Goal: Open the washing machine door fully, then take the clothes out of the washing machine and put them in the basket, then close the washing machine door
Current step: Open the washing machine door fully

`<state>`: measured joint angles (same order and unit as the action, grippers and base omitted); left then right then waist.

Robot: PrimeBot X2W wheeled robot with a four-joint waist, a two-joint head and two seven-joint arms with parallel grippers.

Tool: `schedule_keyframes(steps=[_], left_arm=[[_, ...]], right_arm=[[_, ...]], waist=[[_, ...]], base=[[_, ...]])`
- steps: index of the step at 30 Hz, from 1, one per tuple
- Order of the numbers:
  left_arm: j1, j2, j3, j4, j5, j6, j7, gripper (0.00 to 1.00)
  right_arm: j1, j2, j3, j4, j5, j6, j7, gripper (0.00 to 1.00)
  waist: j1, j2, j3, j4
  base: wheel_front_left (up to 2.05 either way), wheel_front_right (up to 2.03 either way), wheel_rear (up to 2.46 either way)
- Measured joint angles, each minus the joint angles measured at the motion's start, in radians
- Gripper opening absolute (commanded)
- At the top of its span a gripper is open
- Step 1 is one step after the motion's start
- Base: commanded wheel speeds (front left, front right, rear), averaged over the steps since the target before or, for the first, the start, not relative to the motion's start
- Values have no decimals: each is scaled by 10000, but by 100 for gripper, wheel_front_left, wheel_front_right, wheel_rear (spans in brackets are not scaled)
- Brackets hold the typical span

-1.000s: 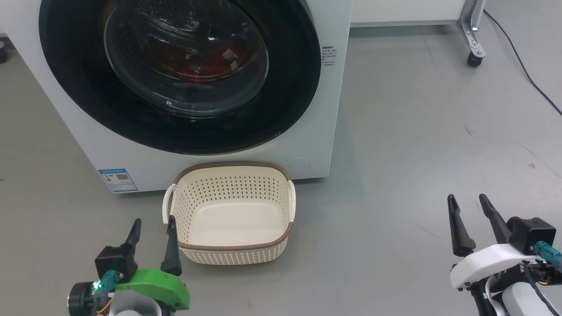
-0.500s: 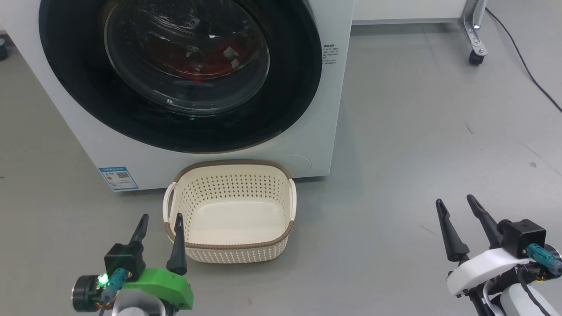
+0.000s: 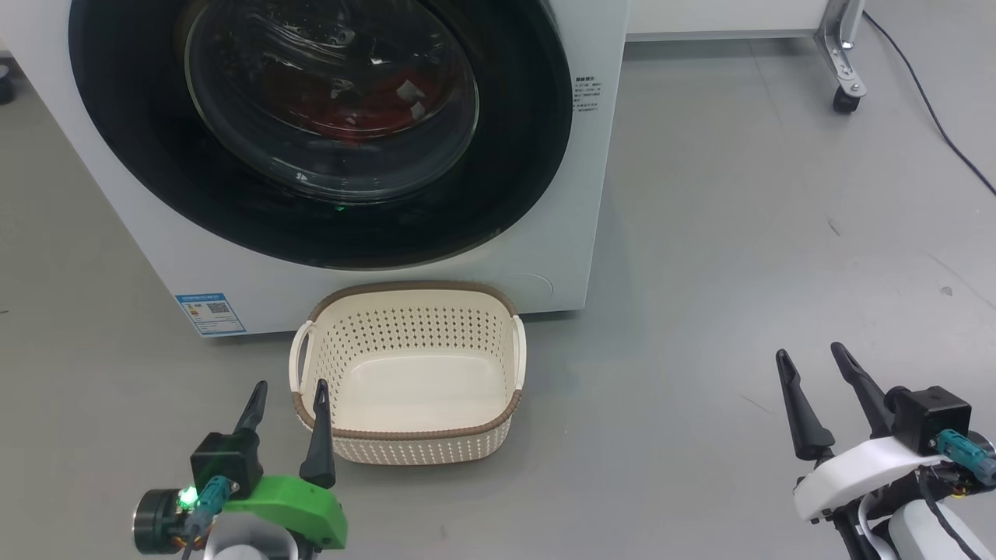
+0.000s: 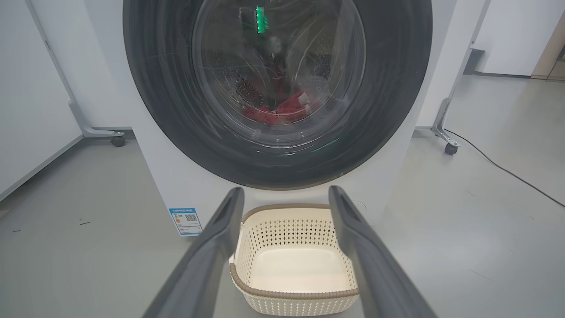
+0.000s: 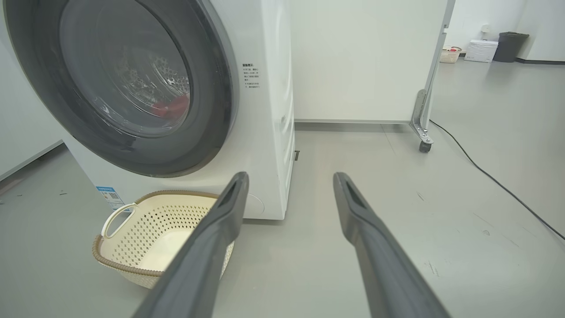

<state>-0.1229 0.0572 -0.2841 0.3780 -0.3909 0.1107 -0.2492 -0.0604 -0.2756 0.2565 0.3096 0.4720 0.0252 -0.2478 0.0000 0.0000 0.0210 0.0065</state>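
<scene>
little change: left fingers (image 3: 317, 435) drifted slightly toward the basket (image 3: 405, 289), now just to their right; right fingers (image 3: 797, 412) nudged inward. both released, empty. door (image 3: 513, 155) shut ahead of and above them, clothes (image 3: 366, 109) behind its glass. opening not yet started.

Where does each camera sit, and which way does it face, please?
Head view: high on the robot, looking down at the washing machine door and basket; left gripper and right gripper below.
Left wrist view: low, squarely facing the door, basket seen between its fingers.
Right wrist view: low, door seen obliquely above its fingers.
All share door and basket.
</scene>
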Motion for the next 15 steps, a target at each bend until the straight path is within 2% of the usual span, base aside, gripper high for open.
schedule_keyframes(steps=[3,4,5,6,7,15], left_arm=[[-3,-8,38,6,59,0,0,100],[-4,-12,52,8,59,0,0,100],[-4,-15,63,10,69,0,0,100],[-5,-21,79,10,77,0,0,100],[-6,-23,92,12,82,0,0,100],[-13,-36,136,13,142,0,0,100]], right_arm=[[-31,8,-44,2,-2,15,0,100],[-42,10,-61,0,-8,35,0,93],[-54,15,-79,0,-10,40,0,37],[-74,19,-92,-6,-15,42,0,37],[-101,31,-117,-10,-15,46,0,0],[-125,119,-230,-17,-10,171,-2,0]], waist=[[0,0,7,4],[0,0,12,5],[0,0,16,7],[0,0,20,8],[0,0,26,9],[0,0,51,26]], base=[[0,0,0],[0,0,0],[0,0,0],[0,0,0],[0,0,0],[0,0,0]])
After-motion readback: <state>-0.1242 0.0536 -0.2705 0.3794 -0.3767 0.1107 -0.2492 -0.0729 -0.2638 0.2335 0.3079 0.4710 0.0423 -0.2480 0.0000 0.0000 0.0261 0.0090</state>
